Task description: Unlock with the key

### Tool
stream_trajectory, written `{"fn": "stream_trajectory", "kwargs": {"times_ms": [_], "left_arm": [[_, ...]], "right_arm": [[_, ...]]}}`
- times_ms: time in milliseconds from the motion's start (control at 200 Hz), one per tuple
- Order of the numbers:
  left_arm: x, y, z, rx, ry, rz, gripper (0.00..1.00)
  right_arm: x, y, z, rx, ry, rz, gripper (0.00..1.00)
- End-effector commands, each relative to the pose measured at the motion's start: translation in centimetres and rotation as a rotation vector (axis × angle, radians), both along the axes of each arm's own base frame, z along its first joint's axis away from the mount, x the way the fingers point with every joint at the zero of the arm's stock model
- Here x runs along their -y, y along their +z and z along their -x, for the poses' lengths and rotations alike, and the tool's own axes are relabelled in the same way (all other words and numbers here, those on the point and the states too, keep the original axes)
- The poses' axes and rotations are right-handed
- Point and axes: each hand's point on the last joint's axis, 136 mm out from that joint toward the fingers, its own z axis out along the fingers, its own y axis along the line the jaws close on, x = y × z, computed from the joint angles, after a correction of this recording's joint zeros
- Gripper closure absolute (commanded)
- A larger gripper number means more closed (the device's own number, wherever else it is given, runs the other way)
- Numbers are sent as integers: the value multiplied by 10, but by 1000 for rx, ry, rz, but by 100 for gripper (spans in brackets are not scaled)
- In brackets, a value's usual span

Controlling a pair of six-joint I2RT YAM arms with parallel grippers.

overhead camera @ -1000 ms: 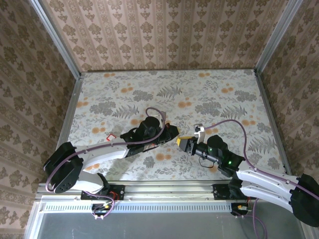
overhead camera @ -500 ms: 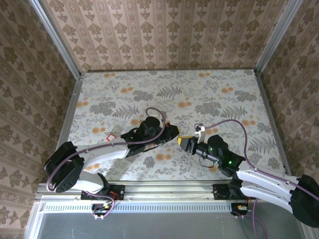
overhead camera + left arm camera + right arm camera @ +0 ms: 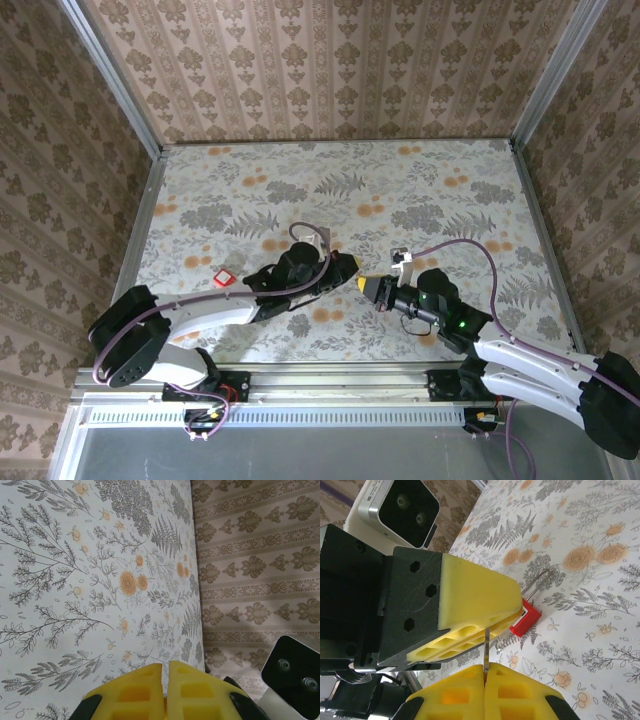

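A padlock [image 3: 224,276] lies on the table [image 3: 420,190], left of the left pincer [image 3: 352,265] and right pincer [image 3: 363,284].

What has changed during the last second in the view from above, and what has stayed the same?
The left arm's forearm shifted toward the near edge, so the red padlock on the table beside it shows more fully. The right gripper closed and looks narrower from above. Unchanged: the padlock's place, and the left gripper tip to tip with the right one, shut on the key.
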Motion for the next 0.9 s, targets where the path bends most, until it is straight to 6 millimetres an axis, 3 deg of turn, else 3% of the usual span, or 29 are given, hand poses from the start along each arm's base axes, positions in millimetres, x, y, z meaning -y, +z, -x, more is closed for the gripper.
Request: {"fn": "stream_trajectory", "kwargs": {"times_ms": [0, 145, 215, 300, 430, 675, 790, 895], "left_arm": [[-14, -4, -6, -4, 78, 18, 83], [-46, -9, -11, -1, 152, -30, 33], [-75, -6, -14, 37, 175, -153, 25], [-120, 11, -17, 105, 224, -286, 17], [-189, 12, -9, 103, 277, -456, 1], [-274, -27, 10, -54, 295, -766, 0], [-301, -37, 7, -116, 315, -891, 0], [-310, -47, 0, -163, 274, -956, 0]], "right_arm": [[-10, 37, 1, 58, 60, -62, 100], [-8, 34, 2, 45, 79, 9, 100], [-7, 31, 3, 36, 96, 64, 100], [-7, 27, 4, 24, 137, 136, 100], [-12, 26, 4, 14, 217, 249, 100], [-34, 15, -4, -44, 375, 398, 100], [-43, 15, -10, -49, 399, 405, 100], [-49, 15, -13, -50, 415, 395, 100]]}}
